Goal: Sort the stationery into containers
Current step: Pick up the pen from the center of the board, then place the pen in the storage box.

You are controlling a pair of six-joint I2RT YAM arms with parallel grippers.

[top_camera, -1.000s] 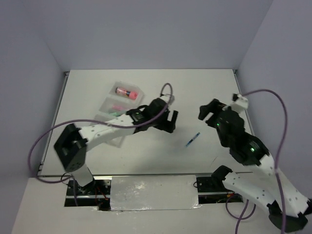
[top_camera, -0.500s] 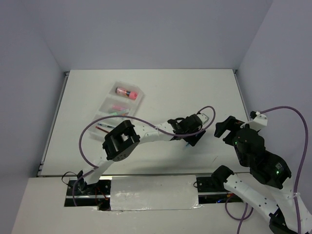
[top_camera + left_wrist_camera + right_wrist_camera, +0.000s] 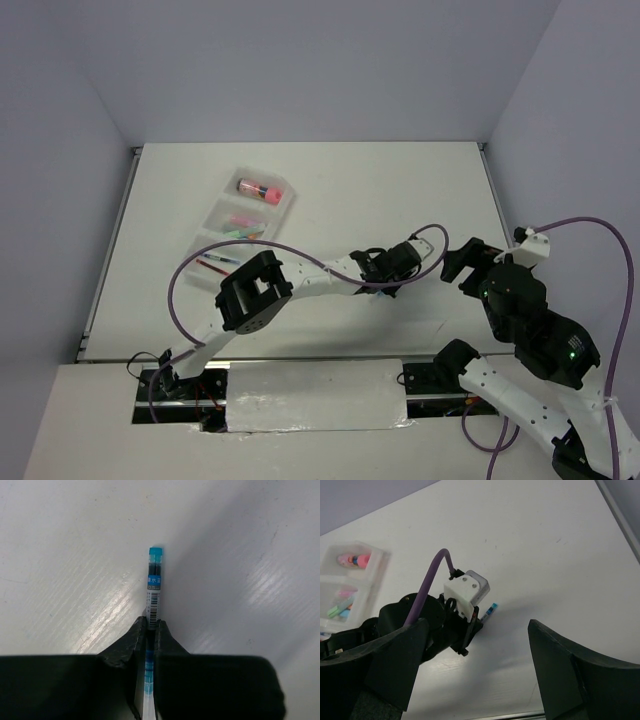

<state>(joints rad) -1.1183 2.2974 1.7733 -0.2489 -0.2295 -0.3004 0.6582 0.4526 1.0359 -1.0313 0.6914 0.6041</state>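
Clear plastic tray (image 3: pixel 284 214) on the white bench (image 3: pixel 400 190), left of centre, set at a slant. It has three compartments in a row.

Contents, from the top view:
- Far compartment: one stubby pink-red tube (image 3: pixel 258 187), lying flat.
- Middle compartment: highlighters (image 3: pixel 240 226). Pink and green can be made out; any other colours are too small to tell.
- Near compartment: thin pens (image 3: pixel 214 262), blue and red, lying along the compartment.

The right wrist view shows the same tray at its upper left, with the tube in the end compartment and the highlighters next to it.

One thin blue pen (image 3: pixel 154 587) is outside the tray, well apart from it to the right and low over the bench. I cannot tell whether it touches the surface. The left pincer (image 3: pixel 151 626) is pressed together on the pen's barrel. The barcode label and cyan end stick out past the fingertips.

The right pincer (image 3: pixel 479 645) is spread wide, above the bench just to the right of the left pincer.
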